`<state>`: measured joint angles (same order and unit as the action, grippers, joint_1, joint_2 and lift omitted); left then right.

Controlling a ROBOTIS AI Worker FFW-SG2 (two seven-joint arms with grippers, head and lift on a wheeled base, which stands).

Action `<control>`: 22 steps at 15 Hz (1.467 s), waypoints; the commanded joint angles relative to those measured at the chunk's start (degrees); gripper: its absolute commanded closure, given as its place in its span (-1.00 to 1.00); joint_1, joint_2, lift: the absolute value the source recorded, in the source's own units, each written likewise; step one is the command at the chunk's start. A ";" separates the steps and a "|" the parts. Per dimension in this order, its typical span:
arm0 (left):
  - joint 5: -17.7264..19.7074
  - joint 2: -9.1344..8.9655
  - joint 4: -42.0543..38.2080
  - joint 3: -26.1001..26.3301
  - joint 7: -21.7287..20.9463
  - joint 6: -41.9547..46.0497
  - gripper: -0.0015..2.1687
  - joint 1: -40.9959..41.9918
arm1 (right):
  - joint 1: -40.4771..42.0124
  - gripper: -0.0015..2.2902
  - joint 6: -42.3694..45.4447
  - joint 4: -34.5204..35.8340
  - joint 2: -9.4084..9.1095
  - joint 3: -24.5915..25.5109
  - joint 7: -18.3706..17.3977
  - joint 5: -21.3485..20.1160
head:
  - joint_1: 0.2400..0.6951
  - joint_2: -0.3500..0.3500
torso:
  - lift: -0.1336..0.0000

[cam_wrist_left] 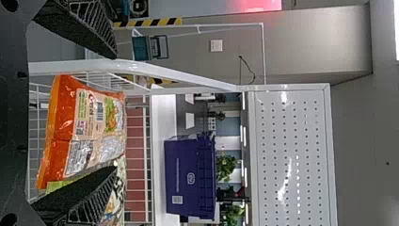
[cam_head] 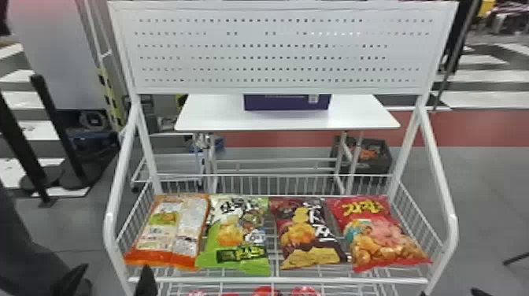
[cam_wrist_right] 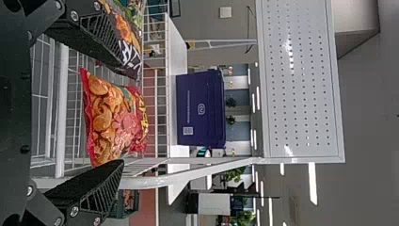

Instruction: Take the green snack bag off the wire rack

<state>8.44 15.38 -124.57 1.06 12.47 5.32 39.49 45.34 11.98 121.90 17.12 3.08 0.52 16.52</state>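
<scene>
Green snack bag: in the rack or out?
In: the green snack bag lies on the wire rack, between the orange bag and the brown bag.

Four snack bags lie across the wire rack (cam_head: 277, 280): the first bag (cam_head: 169, 228) by the left edge, the second bag (cam_head: 238, 232) beside it, then the third bag (cam_head: 305, 234), the fourth bag (cam_head: 380, 234) near the right edge. Behind the rear edge, a box (cam_head: 287, 102) sits on a tabletop (cam_head: 220, 119).

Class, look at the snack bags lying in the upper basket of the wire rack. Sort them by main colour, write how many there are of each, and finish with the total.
Orange bag: 1
Green bag: 1
Dark brown bag: 1
Red bag: 1
Total: 4
</scene>
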 commanded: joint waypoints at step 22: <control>-2.02 -1.41 11.11 20.04 -0.25 -16.71 -0.95 -23.58 | -0.96 -0.86 0.37 -1.49 -1.03 -0.44 0.00 -0.52 | 0.14 0.00 | 1.00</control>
<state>6.60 14.53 -115.19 19.24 12.21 -9.67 19.35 44.33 12.29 120.50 16.29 2.54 0.54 16.13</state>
